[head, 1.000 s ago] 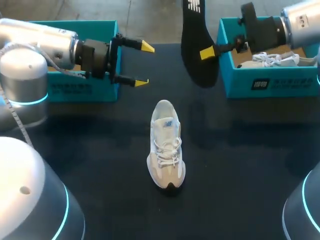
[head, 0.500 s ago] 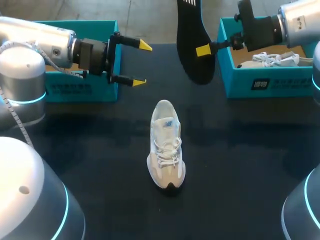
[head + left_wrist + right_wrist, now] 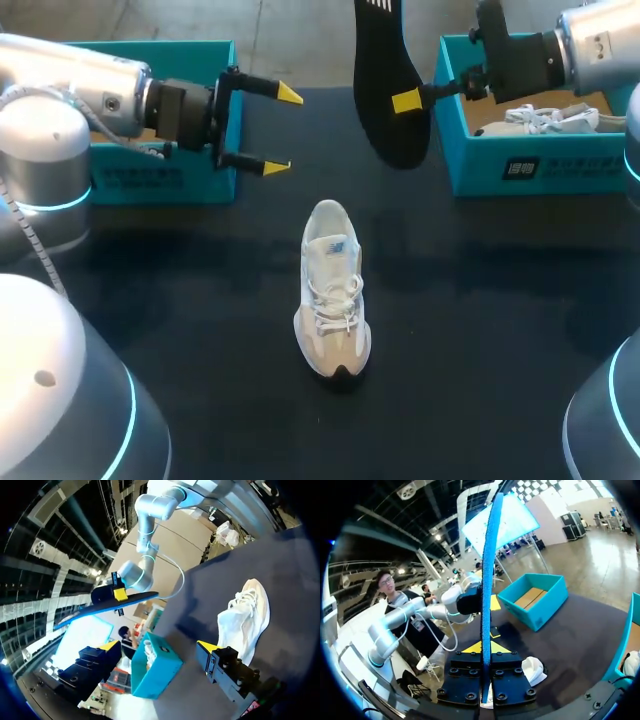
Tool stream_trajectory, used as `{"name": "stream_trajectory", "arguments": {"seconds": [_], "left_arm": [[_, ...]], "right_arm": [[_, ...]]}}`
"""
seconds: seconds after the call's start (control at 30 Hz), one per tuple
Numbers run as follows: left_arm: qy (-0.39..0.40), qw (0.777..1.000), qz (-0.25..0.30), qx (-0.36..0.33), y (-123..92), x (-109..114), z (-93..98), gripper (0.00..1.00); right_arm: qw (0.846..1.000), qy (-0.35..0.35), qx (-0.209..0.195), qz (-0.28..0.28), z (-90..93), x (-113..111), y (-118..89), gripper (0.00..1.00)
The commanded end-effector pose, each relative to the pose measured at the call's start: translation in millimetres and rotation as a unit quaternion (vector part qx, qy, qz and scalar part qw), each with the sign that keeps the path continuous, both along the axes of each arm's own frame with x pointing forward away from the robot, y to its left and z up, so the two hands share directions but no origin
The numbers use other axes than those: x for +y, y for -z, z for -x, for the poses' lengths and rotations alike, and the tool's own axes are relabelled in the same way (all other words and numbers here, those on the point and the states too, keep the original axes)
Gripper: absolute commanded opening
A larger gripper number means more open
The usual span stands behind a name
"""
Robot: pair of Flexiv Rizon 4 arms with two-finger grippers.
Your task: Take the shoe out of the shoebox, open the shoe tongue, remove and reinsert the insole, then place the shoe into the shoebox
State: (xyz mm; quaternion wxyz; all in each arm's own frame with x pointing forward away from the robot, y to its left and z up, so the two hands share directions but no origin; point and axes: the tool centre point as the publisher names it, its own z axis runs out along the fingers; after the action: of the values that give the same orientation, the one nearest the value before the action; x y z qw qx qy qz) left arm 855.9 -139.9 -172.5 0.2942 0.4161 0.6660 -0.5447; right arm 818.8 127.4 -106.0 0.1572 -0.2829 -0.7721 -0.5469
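Above far edge of table [image 3: 480, 300], right gripper [image 3: 412, 100] pinches black insole [image 3: 388, 90] upright; left gripper [image 3: 282, 130] spread, empty. White shoe [image 3: 331, 290] mid-table. Best: steady shoe, feed insole toe-first into opening.

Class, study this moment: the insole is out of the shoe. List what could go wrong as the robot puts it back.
1. The right tool pinches the insole only at one edge, high above the table; it could slip or swing.
2. The shoe stands unheld, the open left tool well apart from it; pushing the insole in may shove or tip it.
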Motion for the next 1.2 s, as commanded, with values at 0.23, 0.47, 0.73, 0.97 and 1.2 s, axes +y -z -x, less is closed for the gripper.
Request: {"name": "stream_trajectory", "arguments": {"seconds": [0.23,0.47,0.73,0.97,1.2], "left_arm": [[-0.048,0.987,-0.090,0.126,-1,26,32.7,1.00],[-0.051,0.972,-0.162,0.161,23,52,45.4,1.00],[-0.059,0.966,-0.188,0.166,62,56,53.8,1.00],[-0.095,0.954,-0.211,0.190,90,62,58.0,1.00],[-0.115,0.940,-0.230,0.224,114,70,56.9,1.00]], "right_arm": [[0.999,-0.018,-0.043,0.009,-6.8,-1,13,0.00],[0.998,-0.034,-0.061,-0.002,-13.1,7,30,0.00],[0.996,-0.047,-0.069,-0.024,-19.9,20,55,0.00],[0.993,-0.057,-0.095,-0.043,-27.6,31,69,0.00],[0.990,-0.082,-0.106,-0.044,-32.4,43,78,0.00]]}}
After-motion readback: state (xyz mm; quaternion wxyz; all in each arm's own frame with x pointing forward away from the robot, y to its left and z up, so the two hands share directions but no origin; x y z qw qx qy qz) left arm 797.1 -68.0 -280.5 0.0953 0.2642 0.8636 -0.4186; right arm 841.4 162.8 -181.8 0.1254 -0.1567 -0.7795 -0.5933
